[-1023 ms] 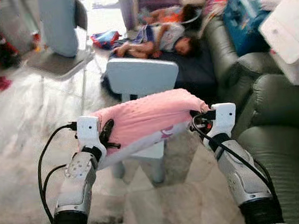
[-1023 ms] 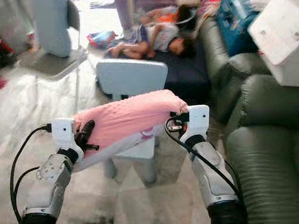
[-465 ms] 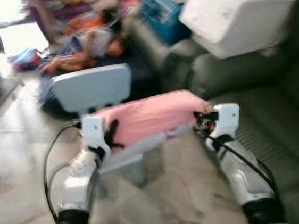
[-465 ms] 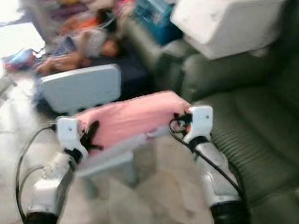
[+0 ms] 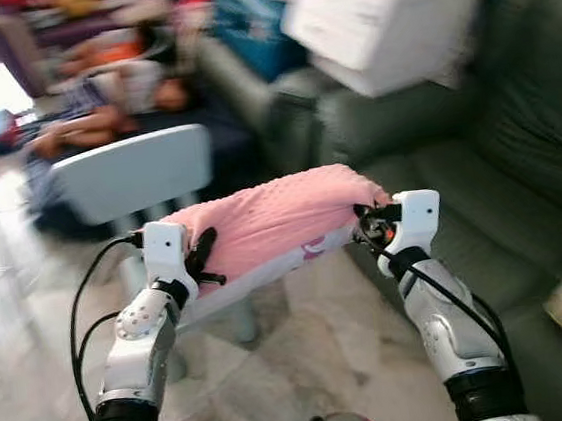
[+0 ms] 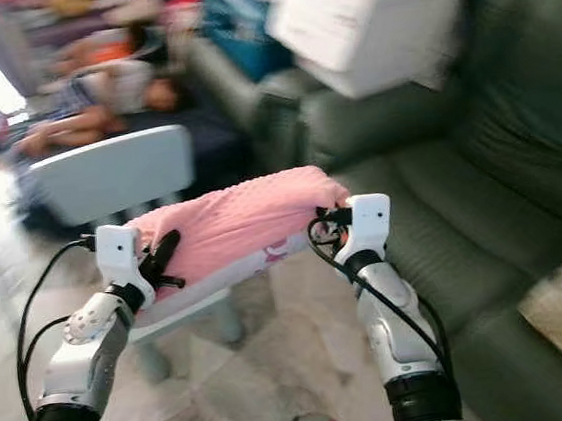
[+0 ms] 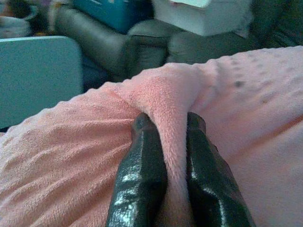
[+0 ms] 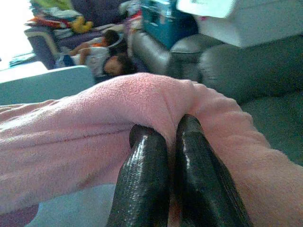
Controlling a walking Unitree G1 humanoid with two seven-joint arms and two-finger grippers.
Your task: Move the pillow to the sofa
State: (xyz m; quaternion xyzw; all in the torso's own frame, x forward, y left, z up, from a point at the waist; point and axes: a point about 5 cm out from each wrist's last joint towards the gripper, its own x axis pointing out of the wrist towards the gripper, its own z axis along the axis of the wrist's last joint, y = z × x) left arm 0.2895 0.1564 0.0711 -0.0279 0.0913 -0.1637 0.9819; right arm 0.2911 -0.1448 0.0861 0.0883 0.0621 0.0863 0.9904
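A pink pillow [image 5: 277, 219] is held aloft between the left tool [image 5: 202, 258] and the right tool [image 5: 368, 223], each tool's black fingers [image 7: 142, 175] pinched tight on a fold of its fleece at opposite ends. The carrying step appears to be in hand: the dark green sofa [image 5: 481, 199] lies just beyond the right tool, so a further approach and a lowering onto its seat are judged to be called for next. The pillow is seen soft, dimpled and sagging slightly, with a pale underside. A light blue chair [image 5: 132, 176] stands behind it, and a white box [image 5: 386, 13] rests on the sofa arm.
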